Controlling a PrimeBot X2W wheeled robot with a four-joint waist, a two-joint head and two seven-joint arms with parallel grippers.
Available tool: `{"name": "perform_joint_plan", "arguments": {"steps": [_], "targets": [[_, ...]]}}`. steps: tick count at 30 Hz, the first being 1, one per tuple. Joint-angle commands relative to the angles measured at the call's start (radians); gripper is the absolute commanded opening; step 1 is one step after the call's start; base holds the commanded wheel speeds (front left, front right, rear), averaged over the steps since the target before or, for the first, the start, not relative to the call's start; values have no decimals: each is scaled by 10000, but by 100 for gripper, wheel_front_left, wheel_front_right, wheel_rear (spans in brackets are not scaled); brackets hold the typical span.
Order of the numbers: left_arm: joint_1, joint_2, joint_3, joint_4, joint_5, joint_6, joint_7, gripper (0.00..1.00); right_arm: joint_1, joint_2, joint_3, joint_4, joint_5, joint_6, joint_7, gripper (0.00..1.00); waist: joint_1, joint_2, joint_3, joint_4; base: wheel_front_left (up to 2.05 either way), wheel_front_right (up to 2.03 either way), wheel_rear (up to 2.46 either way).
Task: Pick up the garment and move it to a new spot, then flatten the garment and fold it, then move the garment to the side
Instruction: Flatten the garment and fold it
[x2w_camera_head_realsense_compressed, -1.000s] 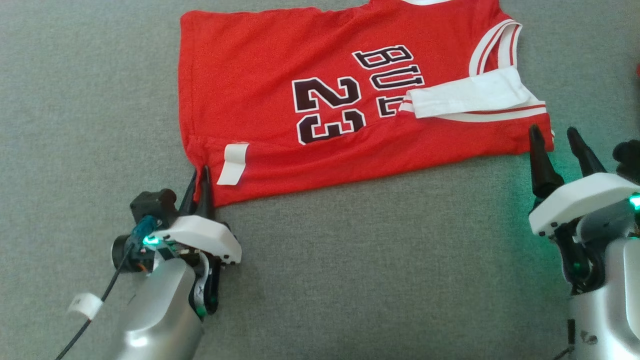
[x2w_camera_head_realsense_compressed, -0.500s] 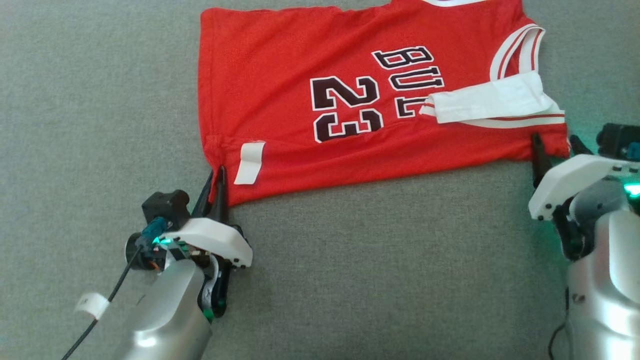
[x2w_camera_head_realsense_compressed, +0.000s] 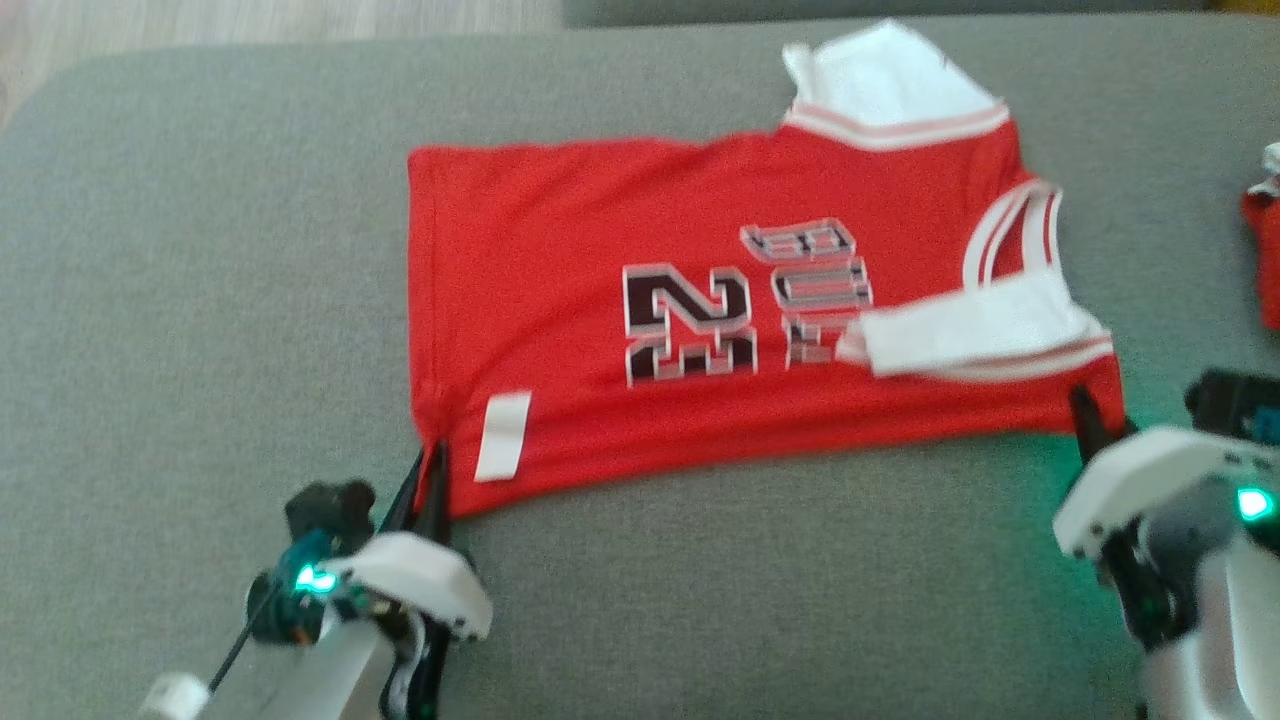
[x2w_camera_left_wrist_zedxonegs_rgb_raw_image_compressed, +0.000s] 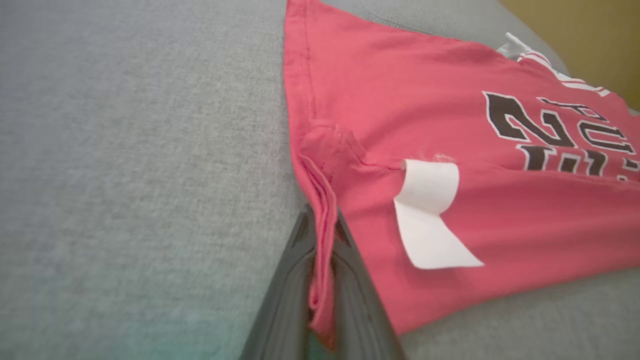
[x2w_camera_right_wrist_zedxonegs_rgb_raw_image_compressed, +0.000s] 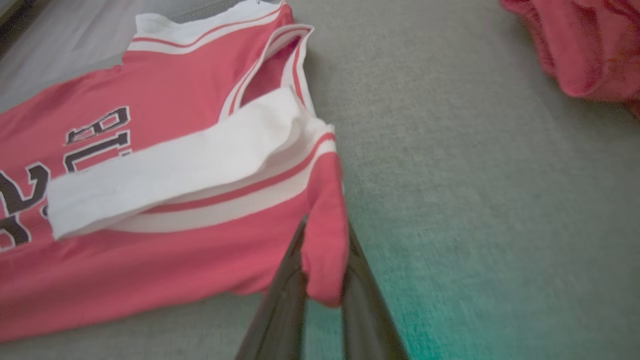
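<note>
My left end effector clamped the hem corner of the jersey, my right end effector pinched its shoulder corner.

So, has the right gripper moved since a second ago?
Yes: right gripper edged forward over the jersey corner and closed on it; earlier it stood open.

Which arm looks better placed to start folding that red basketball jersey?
Left, marginally: the left gripper holds the hem corner of the red basketball jersey deep between its fingers, while the right gripper pinches less of the armhole-side corner. Both probably lift together.
</note>
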Motion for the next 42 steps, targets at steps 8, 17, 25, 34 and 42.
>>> {"name": "perform_joint_plan", "arguments": {"steps": [8, 17, 25, 34, 42], "targets": [[1907, 1423, 483, -2453, -307, 1069, 1243, 0, 2337, -66, 311, -2940, 953, -7, 1275, 0, 0, -1, -581, -335, 0, 0, 0], [2400, 1847, 451, -4458, -195, 1771, 1939, 100, 2486, -66, 485, -3917, 1071, -7, 1372, 100, 0, -1, -524, -269, 0, 0, 0], [254, 1752, 951, -4552, -216, 1767, 2090, 100, 40, -66, 896, -4500, 37, -7, 2006, 100, 0, -1, 20, -299, 0, 0, 0], [-2982, 1453, 1064, -2144, -377, 1110, 2713, 100, -2928, -274, 2097, -2919, 45, -7, 2045, 100, 0, -1, 1256, -530, 0, 0, 0], [-4049, 1036, 862, -447, -437, 608, 2663, 100, -3522, -446, 2275, -2193, 177, -7, 1605, 100, 0, -1, 1780, -694, 0, 0, 0]]}}
